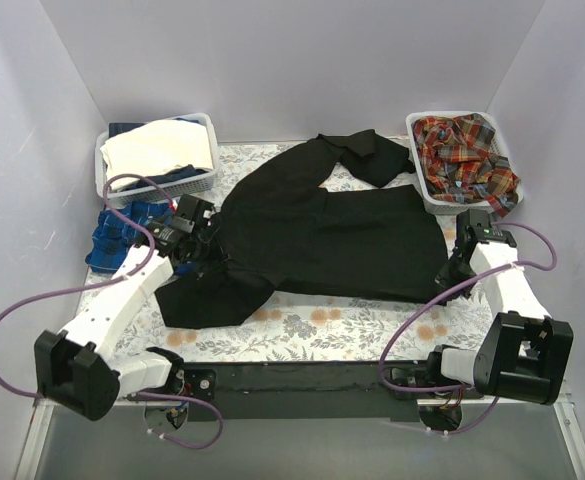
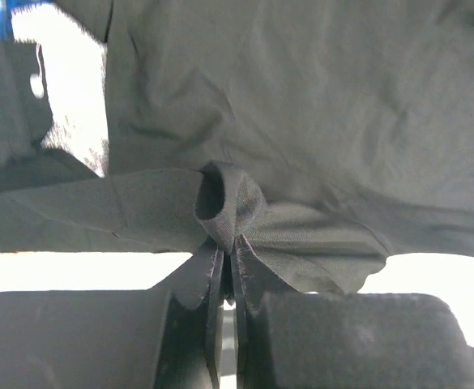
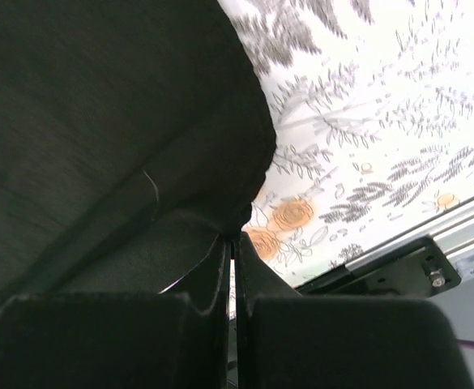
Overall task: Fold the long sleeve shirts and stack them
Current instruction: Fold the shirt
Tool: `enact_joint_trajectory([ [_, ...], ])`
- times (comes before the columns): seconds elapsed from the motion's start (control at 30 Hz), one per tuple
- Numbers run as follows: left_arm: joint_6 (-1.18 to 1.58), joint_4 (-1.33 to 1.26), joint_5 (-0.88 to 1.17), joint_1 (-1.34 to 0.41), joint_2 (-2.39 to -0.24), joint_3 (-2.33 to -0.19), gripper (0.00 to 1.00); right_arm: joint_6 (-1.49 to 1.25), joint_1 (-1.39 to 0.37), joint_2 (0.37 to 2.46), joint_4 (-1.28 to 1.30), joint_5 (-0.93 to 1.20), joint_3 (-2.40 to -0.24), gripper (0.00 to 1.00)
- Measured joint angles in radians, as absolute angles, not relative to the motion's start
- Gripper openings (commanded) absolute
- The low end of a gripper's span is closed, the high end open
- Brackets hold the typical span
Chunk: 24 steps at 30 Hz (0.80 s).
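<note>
A black long sleeve shirt (image 1: 322, 230) lies spread over the middle of the floral table cover (image 1: 312, 330), one sleeve reaching toward the back right. At the shirt's left side, my left gripper (image 1: 194, 260) is shut on a bunched fold of it; in the left wrist view the black cloth (image 2: 301, 97) is pinched between the closed jaws of the gripper (image 2: 228, 247). My right gripper (image 1: 451, 274) is shut on the shirt's near right corner, where the black hem (image 3: 99, 121) sits in the closed gripper (image 3: 235, 237). Red-orange plaid shirts (image 1: 467, 160) fill the back right basket. A blue-and-white checked shirt (image 1: 122, 232) lies at the left.
A white basket (image 1: 204, 182) at the back left holds a cream cloth (image 1: 157, 148) over blue fabric. The white basket (image 1: 434, 200) with the plaid shirts stands just behind my right arm. White walls enclose the table; a black bar (image 1: 302, 378) runs along its near edge.
</note>
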State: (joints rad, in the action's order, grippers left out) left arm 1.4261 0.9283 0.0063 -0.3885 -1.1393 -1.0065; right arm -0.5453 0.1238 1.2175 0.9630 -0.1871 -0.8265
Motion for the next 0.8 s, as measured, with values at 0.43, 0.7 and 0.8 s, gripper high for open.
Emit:
enact_joint_trajectory([
  [0.43, 1.353, 0.849, -0.090, -0.394, -1.370, -1.097, 0.00, -0.460, 0.124, 1.451, 0.855, -0.141, -1.029, 0.01],
  [0.7, 1.345, 0.801, -0.125, -0.395, -1.429, -1.097, 0.00, -0.421, 0.124, 1.500, 0.799, -0.086, -1.111, 0.11],
  [0.8, 1.345, 0.777, -0.123, -0.395, -1.489, -1.110, 0.03, -0.413, 0.124, 1.546, 0.781, -0.090, -1.139, 0.31],
])
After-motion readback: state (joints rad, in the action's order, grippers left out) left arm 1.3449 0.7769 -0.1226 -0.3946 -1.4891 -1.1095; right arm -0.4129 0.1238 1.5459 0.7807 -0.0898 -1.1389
